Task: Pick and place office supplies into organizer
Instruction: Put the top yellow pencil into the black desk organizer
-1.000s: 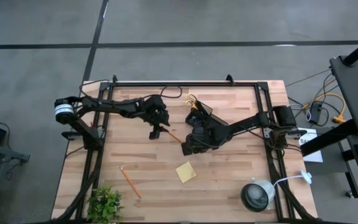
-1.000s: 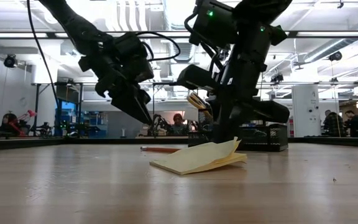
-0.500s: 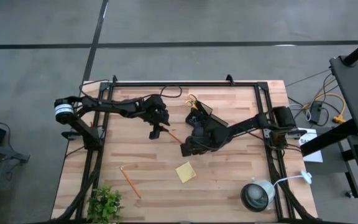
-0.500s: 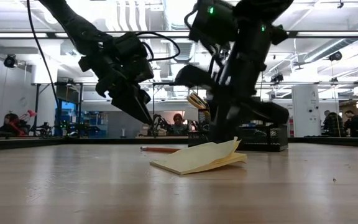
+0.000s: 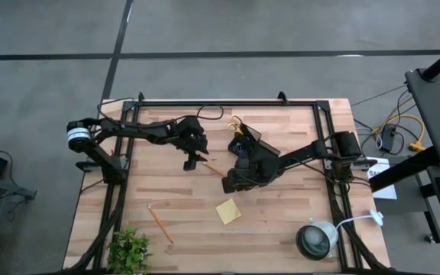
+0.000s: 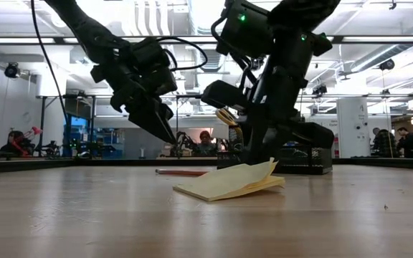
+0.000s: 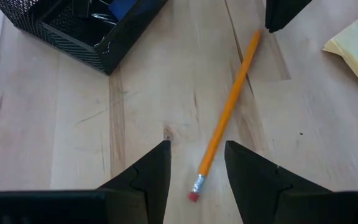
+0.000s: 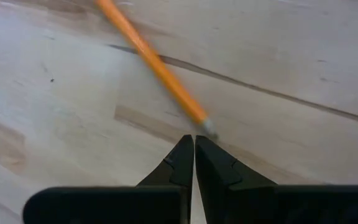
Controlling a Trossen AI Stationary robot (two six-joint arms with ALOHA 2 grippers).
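While left gripper (image 7: 194, 168) gapes over pencil (image 7: 229, 112), right gripper (image 8: 194, 149) clenched, empty.

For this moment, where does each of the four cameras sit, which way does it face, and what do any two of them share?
High view: overhead, facing down; both arms, organizer, sticky-note pad.
Low view: table height, level across toward the room; arms descend from above, pad in front.
Left wrist view: behind the open left tool, facing a pencil.
Right wrist view: behind the shut right tool, facing the tabletop.
Shared: both wrist views show that pencil, each from an opposite end.
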